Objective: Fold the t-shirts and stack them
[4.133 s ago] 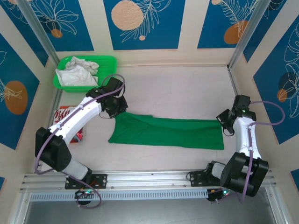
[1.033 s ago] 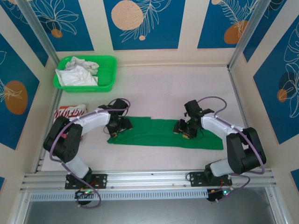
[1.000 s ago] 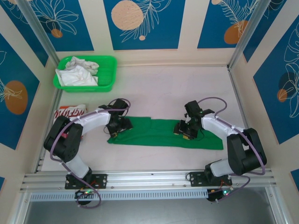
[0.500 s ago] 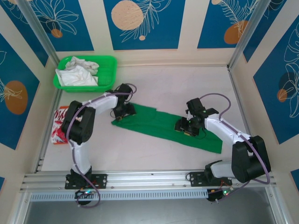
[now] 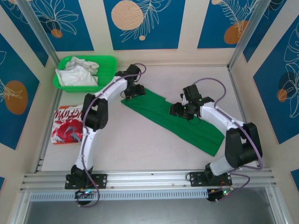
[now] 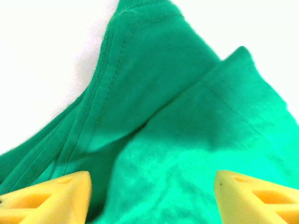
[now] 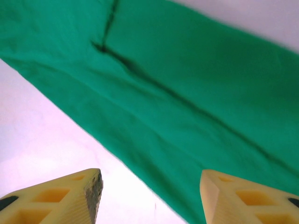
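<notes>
The table (image 5: pixel 154 154) spreads pale under both my arms. Across it the green t-shirt (image 5: pixel 161 115) lies as a long narrow band, folded lengthwise, slanting from the far left toward the near right. The green basket (image 5: pixel 105 58) sits in the far left corner with white cloth in it. The red t-shirt (image 5: pixel 67 125) rests folded at the left edge, well apart from the green one.

My left pincer (image 5: pixel 132 91) hovers at the band's far end. Seen from my wrist, it (image 6: pixel 152 189) has its yellow fingers (image 6: pixel 46 196) spread, with hem and folds lying loose beneath and nothing pinched. My right pincer (image 5: pixel 180 111) stands over the band's middle, at one long edge (image 7: pixel 149 186), also spread and gripping nothing.

I judge the crosswise fold to be the step in hand. Next I would need to lower onto the far end, pinch through all layers, and lay it over toward the near end. The stacking with the red shirt is not yet done.
</notes>
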`<action>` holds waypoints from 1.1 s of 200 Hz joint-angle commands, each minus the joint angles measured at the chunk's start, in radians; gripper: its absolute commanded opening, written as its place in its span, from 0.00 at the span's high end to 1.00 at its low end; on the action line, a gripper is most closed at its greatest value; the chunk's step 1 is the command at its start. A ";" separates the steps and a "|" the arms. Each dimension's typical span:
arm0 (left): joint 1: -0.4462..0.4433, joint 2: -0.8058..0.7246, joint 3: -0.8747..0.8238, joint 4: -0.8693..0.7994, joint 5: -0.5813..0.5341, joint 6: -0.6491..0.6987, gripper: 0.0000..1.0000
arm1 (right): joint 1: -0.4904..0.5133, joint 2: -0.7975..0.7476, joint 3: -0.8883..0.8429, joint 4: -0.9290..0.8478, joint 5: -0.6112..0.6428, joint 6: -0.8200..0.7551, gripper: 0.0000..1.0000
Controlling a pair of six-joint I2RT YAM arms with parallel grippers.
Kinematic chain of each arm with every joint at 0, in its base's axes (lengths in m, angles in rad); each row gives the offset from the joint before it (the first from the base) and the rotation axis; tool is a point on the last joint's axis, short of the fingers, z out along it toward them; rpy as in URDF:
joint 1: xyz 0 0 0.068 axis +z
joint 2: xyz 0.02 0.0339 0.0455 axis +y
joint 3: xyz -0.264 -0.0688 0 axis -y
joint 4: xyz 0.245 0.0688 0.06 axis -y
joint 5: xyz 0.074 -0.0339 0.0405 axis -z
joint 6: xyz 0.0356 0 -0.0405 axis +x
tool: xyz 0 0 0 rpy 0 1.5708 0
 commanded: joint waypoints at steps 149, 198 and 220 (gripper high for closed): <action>-0.004 -0.952 -1.048 0.374 -0.013 0.068 0.20 | 0.185 0.957 1.041 -0.089 -0.134 0.049 0.47; -0.020 -0.874 -1.034 0.475 0.094 0.048 0.17 | 0.045 1.006 1.102 -0.158 -0.081 0.140 0.46; -0.057 -0.840 -1.025 0.504 0.091 0.044 0.15 | -0.023 1.007 1.117 -0.166 -0.070 0.148 0.43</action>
